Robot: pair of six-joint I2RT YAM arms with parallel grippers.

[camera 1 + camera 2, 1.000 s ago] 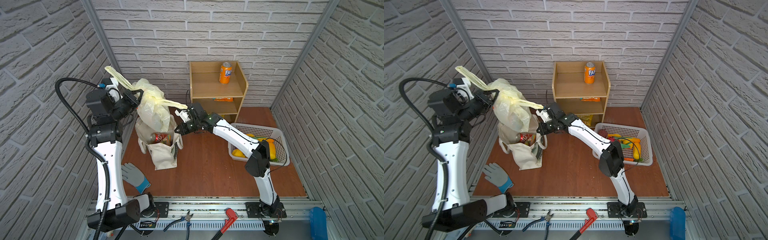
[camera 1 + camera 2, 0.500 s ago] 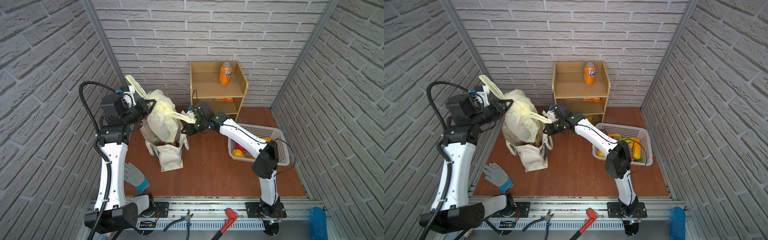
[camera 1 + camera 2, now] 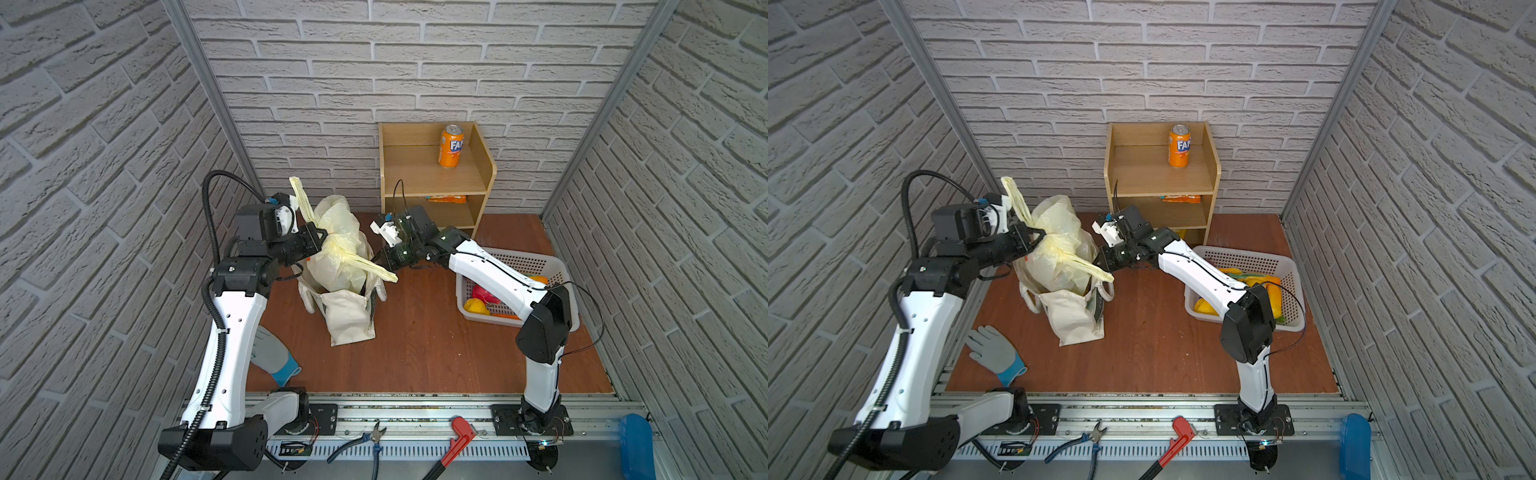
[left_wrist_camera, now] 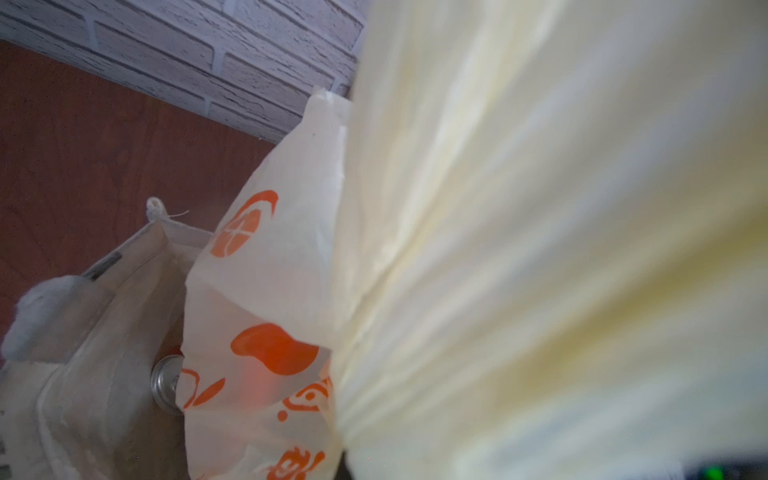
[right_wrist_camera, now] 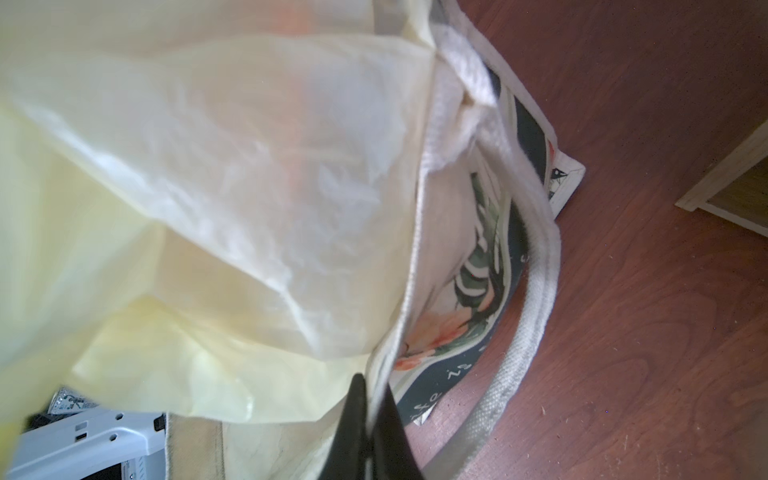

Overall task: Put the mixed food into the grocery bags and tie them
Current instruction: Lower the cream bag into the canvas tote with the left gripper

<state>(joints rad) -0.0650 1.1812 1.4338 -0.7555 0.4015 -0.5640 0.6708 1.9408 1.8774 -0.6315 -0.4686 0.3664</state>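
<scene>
Left of centre in both top views: thin, crinkly pale-yellow plastic bag point(image 3: 336, 262), bulging out of a boxy cream canvas tote point(image 3: 350, 322) upright on the reddish wood-grain worktop point(image 3: 419, 357). Bag handles stretched into long twisted strips. Left jaws pinched shut on one strip at the bag's upper left, free end sticking up behind. Right jaws closed tight on the tote's rim at its right, the other strip hanging free, loose tip drooping just below. At right, white perforated plastic basket point(image 3: 540, 266) with yellow and red toy produce point(image 3: 478, 305). At the back, pale wooden shelf point(image 3: 432, 183) with an upright orange can point(image 3: 450, 146). From the left wrist, not legible from above: orange fruit print point(image 4: 245, 232) on the film, silver can top point(image 4: 166, 380) down inside the tote. From the right wrist alone: leafy floral print point(image 5: 478, 270) on the tote's side, thick woven handle point(image 5: 540, 291), black jaw tips pressed together at the lower edge.
</scene>
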